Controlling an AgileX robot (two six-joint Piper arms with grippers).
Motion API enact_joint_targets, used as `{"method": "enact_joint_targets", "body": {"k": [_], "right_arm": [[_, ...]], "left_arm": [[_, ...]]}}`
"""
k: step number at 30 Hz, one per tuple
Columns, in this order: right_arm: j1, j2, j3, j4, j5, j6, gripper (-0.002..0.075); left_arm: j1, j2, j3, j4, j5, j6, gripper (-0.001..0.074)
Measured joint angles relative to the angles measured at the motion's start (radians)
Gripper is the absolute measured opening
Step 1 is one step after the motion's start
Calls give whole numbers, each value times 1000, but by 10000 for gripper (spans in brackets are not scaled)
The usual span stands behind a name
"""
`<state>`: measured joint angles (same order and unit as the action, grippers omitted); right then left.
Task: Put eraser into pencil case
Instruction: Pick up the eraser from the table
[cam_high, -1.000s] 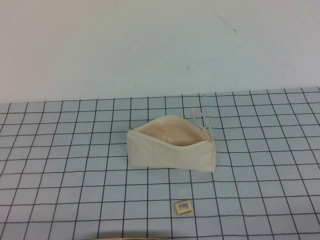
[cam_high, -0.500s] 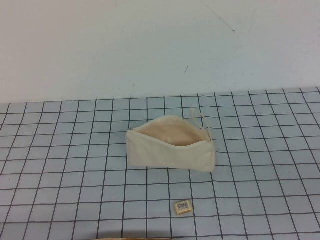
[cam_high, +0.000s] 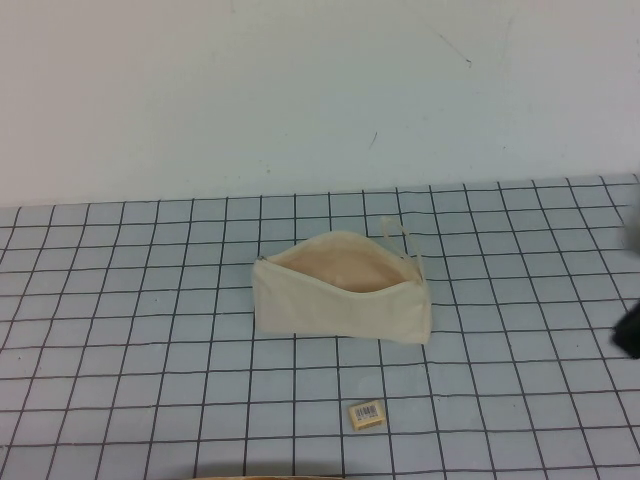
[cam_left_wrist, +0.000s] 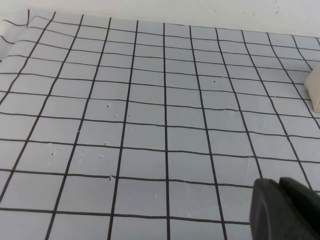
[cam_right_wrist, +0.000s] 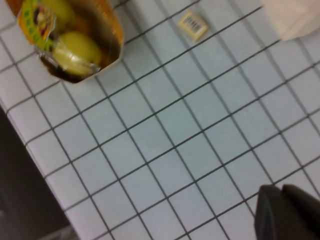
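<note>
eraser lies on gridded worktop, near side of pencil case, apart; case mouth gapes | right pincer cut off at edge, blurred; left pincer only partly seen; both spreads indiscernible

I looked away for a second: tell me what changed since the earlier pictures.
The right arm has come into the high view at the right edge, its right gripper a dark blur there. The eraser and pencil case stayed put. The left gripper shows only in its wrist view.
</note>
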<state>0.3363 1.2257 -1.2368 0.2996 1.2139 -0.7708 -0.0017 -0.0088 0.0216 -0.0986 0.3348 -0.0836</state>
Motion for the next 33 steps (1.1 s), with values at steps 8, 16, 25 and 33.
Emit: {"method": "enact_joint_targets", "body": {"k": [8,16,25,33], "right_arm": [[341,255,-102,-262,-15,184,-1],[503,496,-167,-321,-67,271,-1],[524,658,-179,-353,-304,593,-1],[485,724,-179,-344,-423,834,57]], "left_arm": [[0,0,0,0,0,0,-1],[0,0,0,0,0,0,-1],[0,0,0,0,0,0,-1],[0,0,0,0,0,0,-1]]}}
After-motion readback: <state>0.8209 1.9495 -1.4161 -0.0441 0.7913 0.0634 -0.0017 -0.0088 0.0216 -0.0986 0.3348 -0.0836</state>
